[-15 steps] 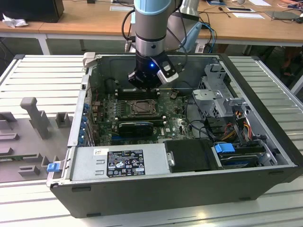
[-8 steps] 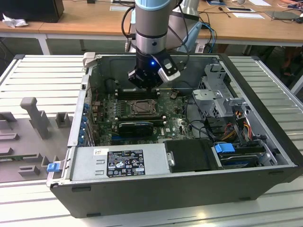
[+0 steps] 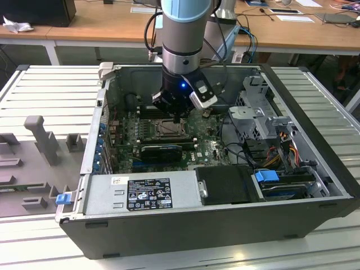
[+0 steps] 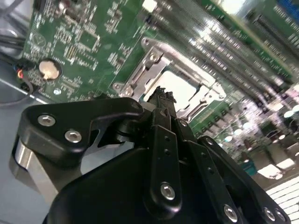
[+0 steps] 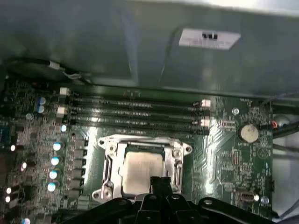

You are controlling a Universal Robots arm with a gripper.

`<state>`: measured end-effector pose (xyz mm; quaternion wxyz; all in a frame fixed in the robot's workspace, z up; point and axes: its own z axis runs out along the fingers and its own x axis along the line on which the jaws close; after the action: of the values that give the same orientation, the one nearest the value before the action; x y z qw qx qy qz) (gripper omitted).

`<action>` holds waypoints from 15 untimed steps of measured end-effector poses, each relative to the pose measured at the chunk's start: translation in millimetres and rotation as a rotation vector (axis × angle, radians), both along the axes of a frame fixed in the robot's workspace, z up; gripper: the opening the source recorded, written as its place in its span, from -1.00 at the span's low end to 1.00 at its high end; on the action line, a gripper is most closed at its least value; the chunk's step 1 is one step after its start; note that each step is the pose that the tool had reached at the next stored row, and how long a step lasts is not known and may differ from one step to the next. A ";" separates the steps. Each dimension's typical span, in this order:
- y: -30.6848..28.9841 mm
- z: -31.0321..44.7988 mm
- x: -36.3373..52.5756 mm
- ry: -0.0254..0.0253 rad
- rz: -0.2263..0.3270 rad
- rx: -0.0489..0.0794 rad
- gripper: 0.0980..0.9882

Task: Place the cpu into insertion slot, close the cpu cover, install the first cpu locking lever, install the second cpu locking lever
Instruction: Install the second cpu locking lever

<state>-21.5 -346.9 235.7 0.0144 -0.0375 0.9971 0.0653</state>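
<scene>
Fingers (image 5: 160, 183) look pinched together with nothing between them, tip hanging just over the near edge of the cpu (image 5: 141, 169). The cpu sits flat in the insertion slot (image 5: 172, 173), and the cpu cover (image 5: 145, 143) lies down around it, its window framing the chip. So placement and cover look done; judging by that, the step in hand is the locking levers, which calls for a careful push on a thin rod beside the frame. I can't tell whether either lever is latched. Beyond the socket: memory slots (image 5: 135, 111), coin battery (image 5: 248, 132). The computer case (image 3: 185, 222) holds the board (image 3: 209, 147), sitting on the ribbed worktop (image 3: 50, 90).
</scene>
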 end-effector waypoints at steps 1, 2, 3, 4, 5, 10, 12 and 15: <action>-6.0 0.0 -0.1 0.0000 0.000 0.008 -0.98; -9.3 -0.1 0.0 0.0000 0.000 0.013 -0.98; -13.1 -0.1 0.0 -0.0001 0.000 0.015 -0.98; -19.7 -0.1 0.0 0.0000 0.000 0.017 -0.98; -22.4 -0.1 0.0 0.0000 0.000 0.017 -0.98; -27.2 -0.1 -0.7 0.0001 0.001 0.024 -0.98; -32.5 -0.5 -2.4 0.0001 0.001 0.025 -0.98; -37.1 -1.1 -7.3 -0.0001 0.001 0.026 -0.98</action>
<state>-28.8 -384.0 234.7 0.0149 -0.0380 0.9961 0.0784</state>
